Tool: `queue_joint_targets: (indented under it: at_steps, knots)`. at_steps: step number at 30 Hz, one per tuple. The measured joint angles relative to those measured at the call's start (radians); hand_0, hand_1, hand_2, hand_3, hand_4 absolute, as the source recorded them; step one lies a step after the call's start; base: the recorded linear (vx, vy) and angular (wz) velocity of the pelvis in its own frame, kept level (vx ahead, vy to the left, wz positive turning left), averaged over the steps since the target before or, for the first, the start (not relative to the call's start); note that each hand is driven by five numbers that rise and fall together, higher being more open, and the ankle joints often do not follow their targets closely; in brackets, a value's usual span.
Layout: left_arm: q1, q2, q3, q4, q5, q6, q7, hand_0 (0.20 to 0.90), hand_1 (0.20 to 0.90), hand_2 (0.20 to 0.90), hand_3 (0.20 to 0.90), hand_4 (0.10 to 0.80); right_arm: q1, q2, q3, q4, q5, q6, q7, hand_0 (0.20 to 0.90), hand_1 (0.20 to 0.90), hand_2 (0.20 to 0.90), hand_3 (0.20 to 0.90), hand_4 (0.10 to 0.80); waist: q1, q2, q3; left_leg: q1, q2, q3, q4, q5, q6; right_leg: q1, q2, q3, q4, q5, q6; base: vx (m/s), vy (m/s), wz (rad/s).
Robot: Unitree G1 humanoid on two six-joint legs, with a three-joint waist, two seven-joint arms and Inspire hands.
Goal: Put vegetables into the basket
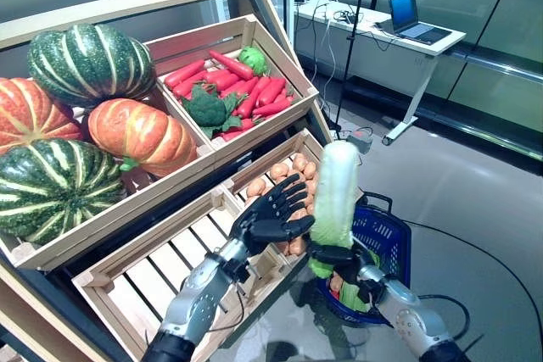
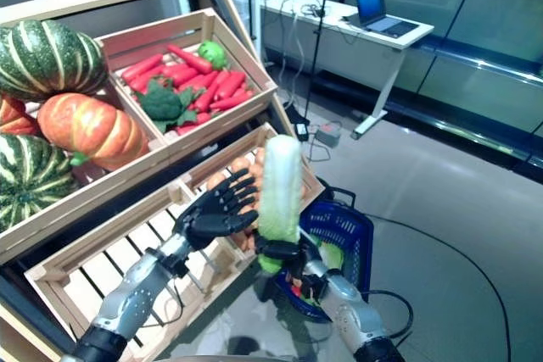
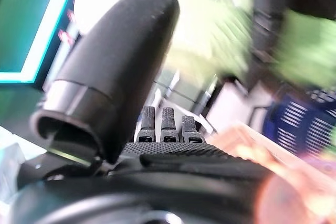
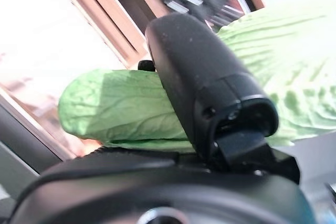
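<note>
My right hand (image 1: 333,254) is shut on the leafy green end of a long pale napa cabbage (image 1: 336,192), which stands upright above the blue basket (image 1: 386,237) on the floor. The right wrist view shows the thumb (image 4: 202,85) curled over the green leaves (image 4: 121,111). Beside the cabbage, my left hand (image 1: 270,212) is open with fingers spread; whether it touches the cabbage I cannot tell. It hovers over the crate of potatoes (image 1: 284,175). Something green and orange lies in the basket under the right hand.
A wooden stand holds pumpkins (image 1: 136,131) and green striped squashes (image 1: 89,61) at left, and a crate of red carrots with broccoli (image 1: 227,86). An empty slatted crate (image 1: 157,273) sits at the lower front. A white desk with a laptop (image 1: 411,14) stands behind.
</note>
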Motion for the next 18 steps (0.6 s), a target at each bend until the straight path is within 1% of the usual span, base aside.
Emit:
queue_joint_targets:
  at_steps: [2, 6, 12, 15, 18]
  knots:
    - [0.024, 0.001, 0.03, 0.039, 0.0, 0.0, 0.001, 0.9, 0.9, 0.9, 0.9, 0.8, 0.021, 0.01, -0.039, 0.044, 0.0, -0.024, -0.001, 0.3, 0.3, 0.3, 0.3, 0.4, -0.004, -0.002, -0.004, -0.002, 0.001, 0.013, 0.0, 0.0, 0.0, -0.006, 0.001, 0.006, 0.0, 0.003, -0.001, -0.018, -0.003, -0.13]
    - [0.044, -0.001, 0.044, 0.061, -0.01, 0.0, 0.005, 0.9, 0.9, 0.9, 0.9, 0.8, 0.07, 0.026, -0.065, 0.146, 0.004, -0.031, -0.012, 0.3, 0.3, 0.3, 0.3, 0.4, -0.004, -0.004, -0.008, -0.003, 0.002, 0.015, -0.006, 0.0, 0.0, -0.008, 0.0, 0.009, 0.0, 0.004, 0.0, -0.002, -0.002, -0.01]
    - [0.08, -0.019, 0.059, 0.101, -0.022, -0.002, 0.042, 0.9, 0.9, 0.9, 0.9, 0.8, 0.154, 0.053, -0.068, 0.165, 0.045, -0.043, -0.058, 0.3, 0.3, 0.3, 0.3, 0.4, -0.009, 0.003, -0.012, -0.01, 0.002, 0.019, -0.006, -0.001, 0.001, -0.02, -0.001, 0.022, -0.001, 0.009, 0.002, -0.027, -0.027, -0.05]
    - [0.089, -0.026, 0.058, 0.108, -0.022, -0.003, 0.06, 0.9, 0.9, 0.9, 0.9, 0.8, 0.152, 0.055, -0.07, 0.171, 0.082, -0.082, -0.084, 0.3, 0.3, 0.3, 0.3, 0.4, -0.007, 0.005, -0.012, -0.021, 0.002, 0.02, -0.006, 0.0, 0.002, -0.032, -0.002, 0.023, -0.004, 0.011, 0.003, -0.008, -0.023, -0.01]
    - [0.095, -0.026, 0.055, 0.109, -0.019, -0.006, 0.085, 0.9, 0.9, 0.9, 0.9, 0.8, 0.131, 0.055, -0.094, 0.174, 0.081, -0.132, -0.13, 0.3, 0.3, 0.3, 0.3, 0.4, -0.004, 0.01, -0.011, -0.025, 0.001, 0.017, -0.006, 0.0, 0.002, -0.033, -0.003, 0.022, -0.004, 0.013, 0.003, 0.03, -0.063, 0.02]
